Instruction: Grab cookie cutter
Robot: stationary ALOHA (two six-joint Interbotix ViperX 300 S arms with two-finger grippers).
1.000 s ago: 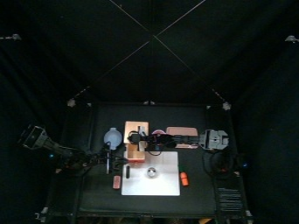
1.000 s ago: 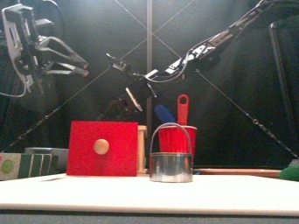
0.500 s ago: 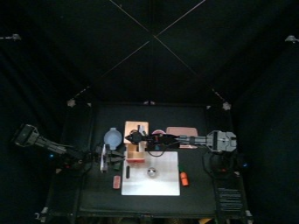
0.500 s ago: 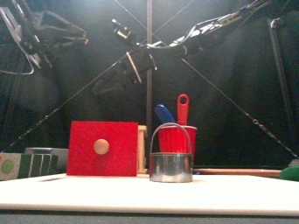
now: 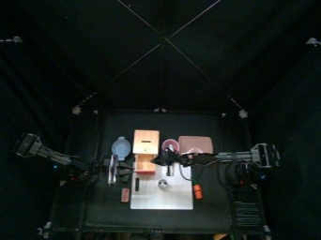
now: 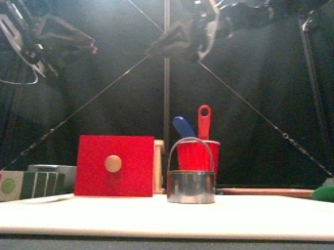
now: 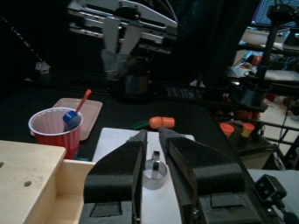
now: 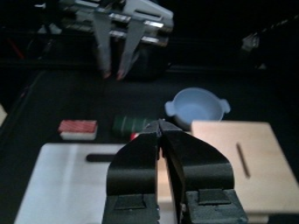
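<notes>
The cookie cutter [image 5: 163, 185], a shiny round metal ring, stands on the white board [image 5: 182, 204] and shows near and large in the front view [image 6: 190, 186]. My right gripper [image 5: 167, 159] hangs high over the board's far edge beside the wooden box [image 5: 146, 142], well above the cutter. Its jaws [image 8: 156, 125] stand almost together, and I see nothing between them. My left gripper [image 7: 155, 136] is open at the table's left, aimed at the cookie cutter [image 7: 153, 172] from a distance.
A red cup [image 6: 198, 156] with a blue and a red utensil stands behind the cutter. The box shows a red front [image 6: 115, 166]. A pale blue bowl [image 5: 120, 145], a red block [image 5: 126, 195] and an orange piece [image 5: 198, 192] lie around the board.
My right arm has drawn back toward the right side and risen higher, its jaws staying as narrow as before. The left arm has risen a little and tilted up. The cookie cutter has not moved.
</notes>
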